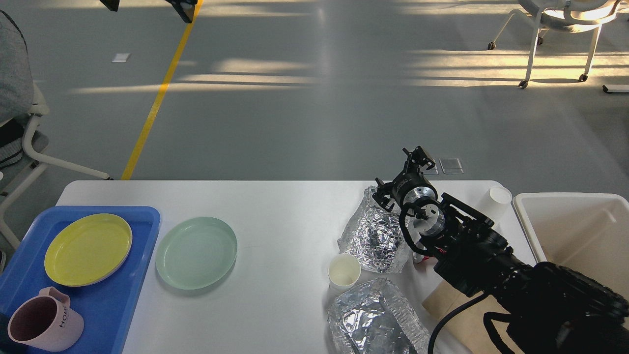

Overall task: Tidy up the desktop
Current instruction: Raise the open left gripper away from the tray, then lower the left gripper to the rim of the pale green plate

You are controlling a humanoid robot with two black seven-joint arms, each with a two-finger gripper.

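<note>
Grey floor (304, 123), yellow line (157, 98), sunlit streaks; white wheeled chair (560, 29) far right.

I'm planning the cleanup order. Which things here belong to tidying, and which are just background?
Job:
desktop
green plate
paper cup
foil sheets
second paper cup
blue tray
off-white bin
right tool

Background:
white chair
yellow floor line
</note>
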